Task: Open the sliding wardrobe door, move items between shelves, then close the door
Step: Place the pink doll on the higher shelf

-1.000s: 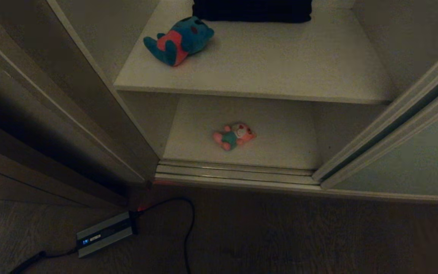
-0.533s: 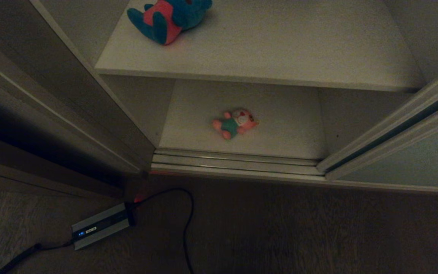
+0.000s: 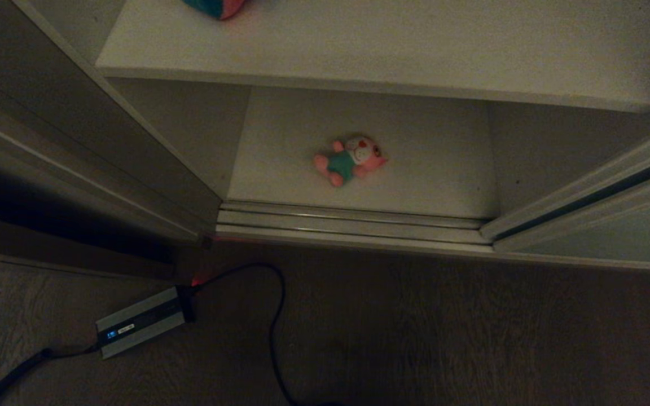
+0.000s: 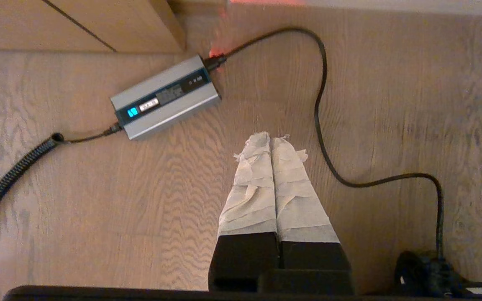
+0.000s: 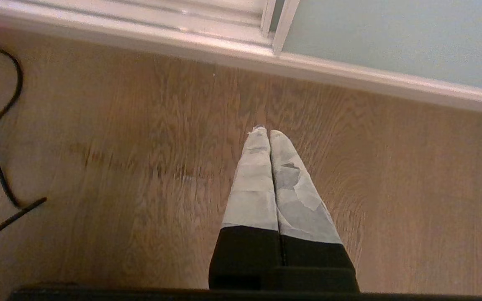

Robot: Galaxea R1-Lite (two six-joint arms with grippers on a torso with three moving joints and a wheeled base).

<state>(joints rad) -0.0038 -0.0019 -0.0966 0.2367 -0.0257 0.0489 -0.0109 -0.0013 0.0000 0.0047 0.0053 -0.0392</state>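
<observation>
Pink plush toy (image 3: 350,159) on lower shelf (image 3: 443,180).

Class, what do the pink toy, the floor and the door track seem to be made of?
Pink toy: likely soft plush fabric, with a rounded, stuffed shape.
Floor: wood or wood-look laminate, matte, with visible grain.
Door track: probably pale metal, with glinting ridges.
</observation>
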